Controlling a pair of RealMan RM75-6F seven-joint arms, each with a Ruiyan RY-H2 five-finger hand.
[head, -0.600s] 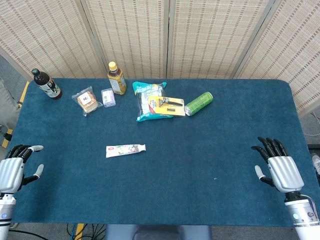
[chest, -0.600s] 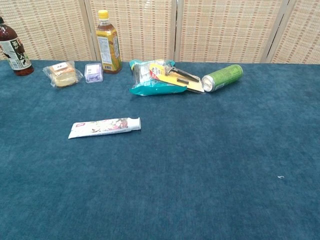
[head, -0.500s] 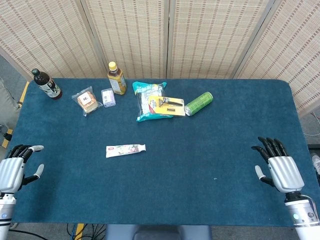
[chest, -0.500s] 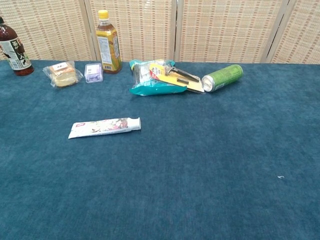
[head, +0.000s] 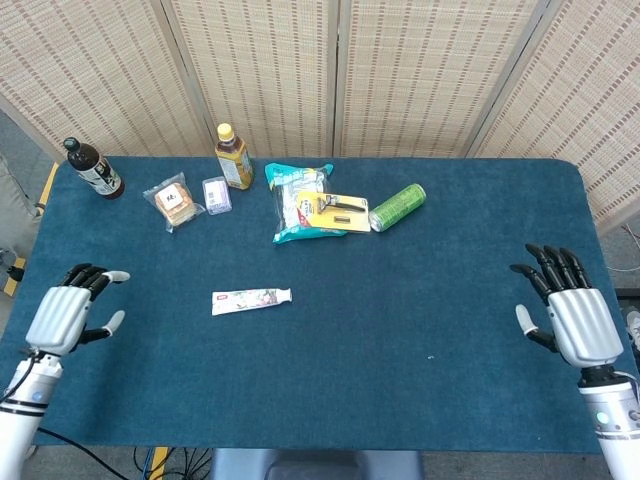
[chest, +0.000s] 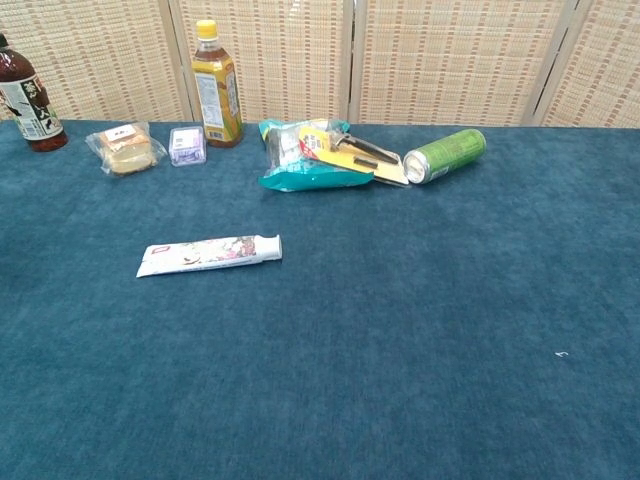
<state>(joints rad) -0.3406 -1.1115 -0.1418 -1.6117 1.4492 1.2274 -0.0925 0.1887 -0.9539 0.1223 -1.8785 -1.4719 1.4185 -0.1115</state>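
Robot hands — left, right — both spread, empty; toothpaste tube nearest left.

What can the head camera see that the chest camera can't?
Only the head view shows the left hand and right hand, both empty with fingers apart, over the table's sides. The chest view adds no new things, only a closer, lower look. Both show the toothpaste tube, green can, yellow-capped bottle, dark bottle and teal packet.
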